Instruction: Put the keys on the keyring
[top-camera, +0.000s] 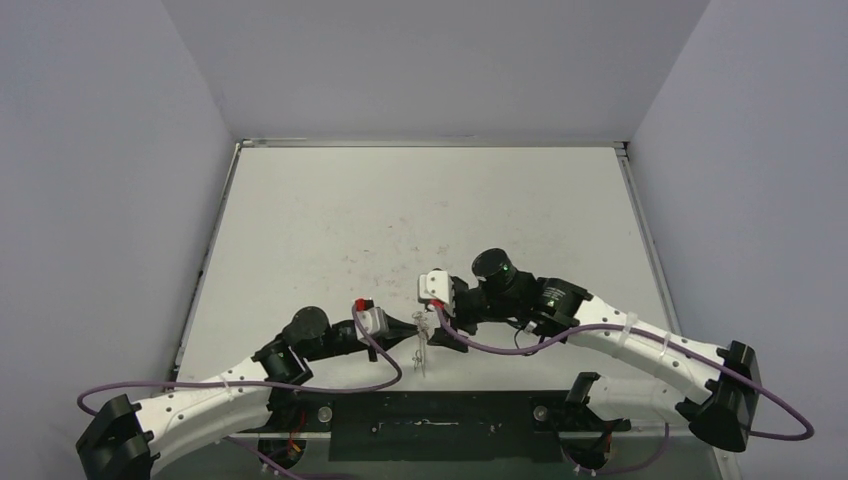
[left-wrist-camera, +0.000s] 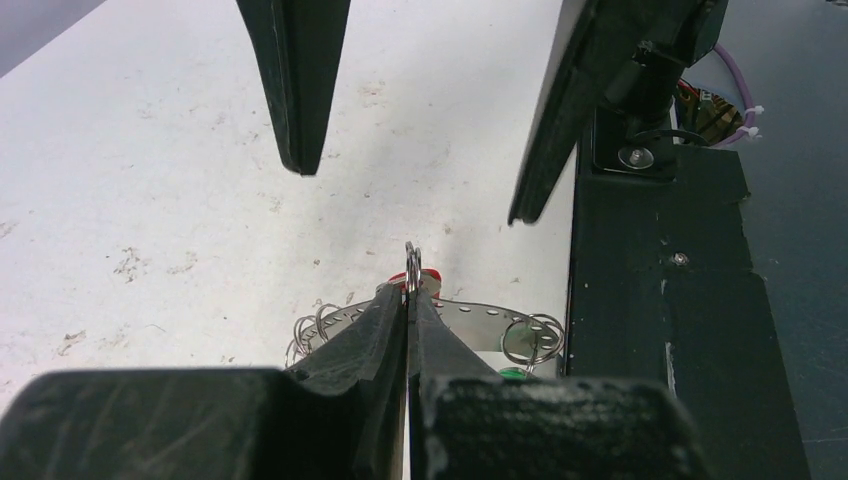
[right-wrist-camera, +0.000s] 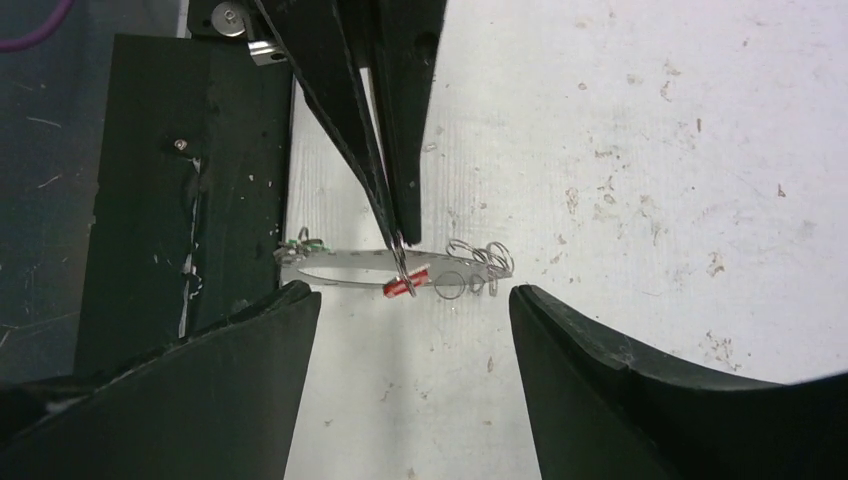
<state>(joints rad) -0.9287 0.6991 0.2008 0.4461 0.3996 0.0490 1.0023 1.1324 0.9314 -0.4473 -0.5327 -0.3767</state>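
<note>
Soft, even light from above; the table (top-camera: 420, 200) glows bright white, near washed out in the wrist views. Shadows faint and fuzzy-edged. Up close the left pincer's fingers (left-wrist-camera: 340, 400) blur badly; overhead view crisp, walls (top-camera: 100, 200) duller grey.

Seen from the top, bare table (top-camera: 420, 200) lies open from 10 to 2 o'clock of the meeting grippers. The left arm (top-camera: 240, 385) blocks 8, the right arm (top-camera: 620, 335) 4, and the black plate (top-camera: 440, 425) 6. The left gripper (right-wrist-camera: 398, 238), pinched on the keys (right-wrist-camera: 405, 287), faces the gap in the wide-spread right gripper (right-wrist-camera: 412, 292).
</note>
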